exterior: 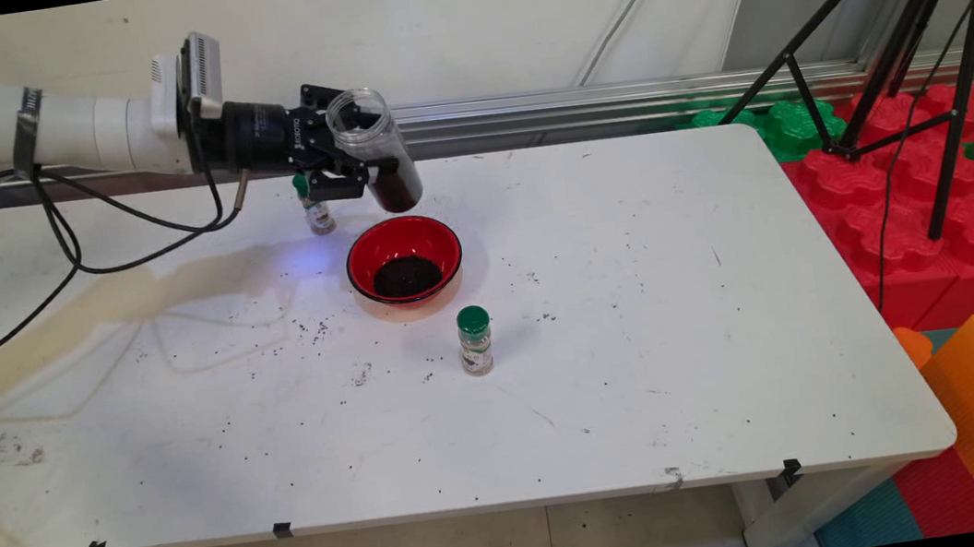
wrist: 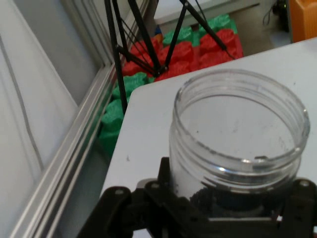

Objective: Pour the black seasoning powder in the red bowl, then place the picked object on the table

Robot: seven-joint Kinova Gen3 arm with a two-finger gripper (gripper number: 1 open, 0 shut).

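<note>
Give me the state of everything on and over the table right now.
gripper: shut on jar, above the table
jar: lidless, roughly upright, dark grains in its bottom
bowl: upright on table, dark grains inside
near spice bottle: upright, green cap on
far spice bottle: upright, partly hidden behind gripper

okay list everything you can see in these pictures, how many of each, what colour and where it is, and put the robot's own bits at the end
clear jar: one, clear with dark grains inside, no lid, held above the table behind the bowl
bowl: one, red with dark grains in the bottom, mid table
spice bottles: two, green caps; one in front of the bowl, one behind and to its left, partly hidden by the gripper
table: one, white, with scattered dark grains
tripod: one, black, far right
foam blocks: several, red, green and orange, right of the table
gripper: one, black, closed around the jar
arm: one, white, black cables hanging, upper left
</note>
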